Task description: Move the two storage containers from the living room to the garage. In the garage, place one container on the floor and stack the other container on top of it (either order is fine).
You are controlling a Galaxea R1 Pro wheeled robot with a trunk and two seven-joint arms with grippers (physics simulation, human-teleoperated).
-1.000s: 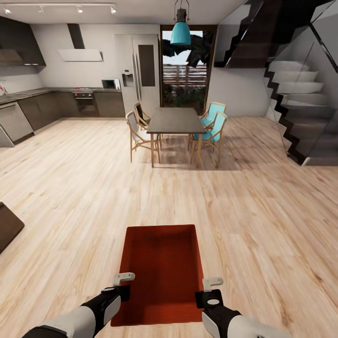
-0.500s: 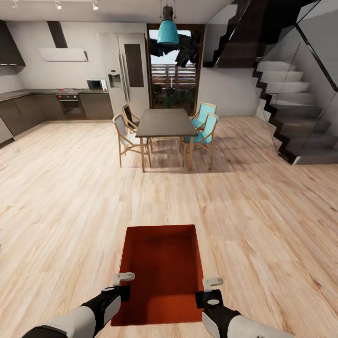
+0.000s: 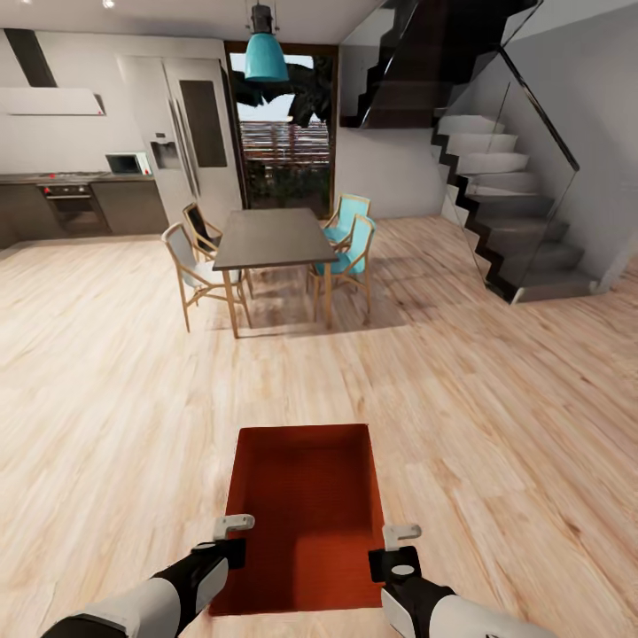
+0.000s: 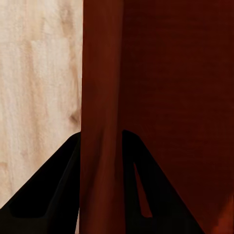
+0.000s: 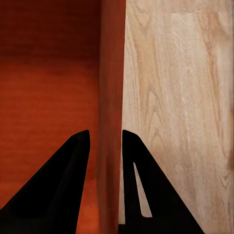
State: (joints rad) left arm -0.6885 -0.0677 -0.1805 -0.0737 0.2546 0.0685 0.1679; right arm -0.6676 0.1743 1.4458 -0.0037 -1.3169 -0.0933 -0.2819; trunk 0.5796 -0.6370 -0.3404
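Left wrist view puts your left gripper (image 4: 101,146) astride the bin's thin side wall, one dark finger outside over the plank floor and one inside over the ribbed bottom, pinched onto the plastic; the right wrist view shows the right gripper (image 5: 106,146) clamped the same way on the opposite wall. So both ends of the storage container (image 3: 306,509) are held, and in the head view it hangs level in the lower centre of the frame, between the two forearms and clear of the wood floor (image 3: 496,416). Only one orange-red bin is in sight. Judging from that, the step in hand is the carry toward the garage, and you are in the wood-floored open room — no grey floor or slatted door shows anywhere. To do it well, keep both wrists at matched height and spacing while the base rolls; thin walls like these will likely flex, and any drift apart or together could twist the bin out of one pinch. Steer wide of the dining table (image 3: 266,237) and its chairs in the upper middle, and of the staircase (image 3: 505,213) at the upper right — the bin juts ahead of you, so it would strike first. Turn the base slowly and leave the arms quiet.
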